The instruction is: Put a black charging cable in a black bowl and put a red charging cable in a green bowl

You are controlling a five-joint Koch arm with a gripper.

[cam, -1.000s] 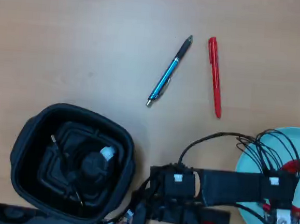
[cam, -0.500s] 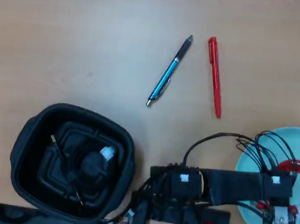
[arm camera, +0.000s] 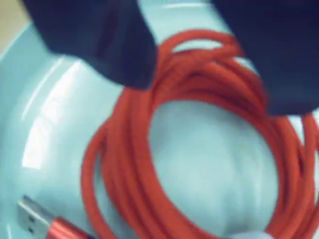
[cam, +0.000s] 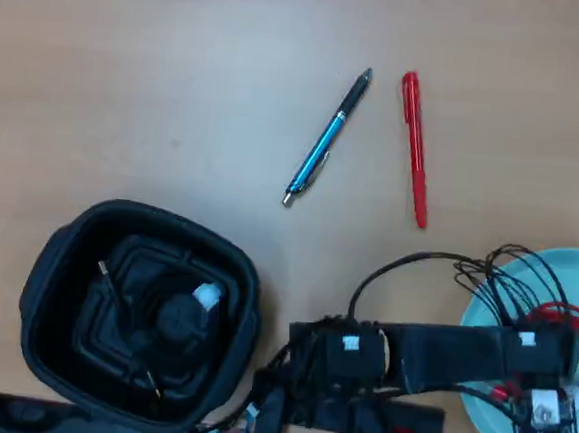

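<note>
- In the wrist view we see the red charging cable point(arm camera: 199, 149) coiled inside the green bowl point(arm camera: 45, 124), filling the middle and right of the frame, with its USB plug point(arm camera: 32, 219) lying on the bowl floor at lower left.
- The pincer point(arm camera: 199, 94) shows as two dark, blurred jaws at the top of that view, one upper left and one upper right, standing well apart with the top of the coil between them; they appear open and not clamping the cable, though the blur keeps us from being sure of contact.
- In the overhead view the arm point(cam: 429, 353) reaches along the lower edge to the green bowl point(cam: 493, 313) at lower right, where a bit of red cable point(cam: 577, 319) shows beside the wiring.
- The black bowl point(cam: 65, 259) sits at lower left of the worktop point(cam: 181, 68) and holds a black charging cable point(cam: 127, 299).
- A blue pen point(cam: 326, 139) and a red pen point(cam: 413, 146) lie apart in the upper middle.
- We judge the last step, releasing the red cable, is in hand; the next move calls for lifting straight up without snagging a loop.
</note>
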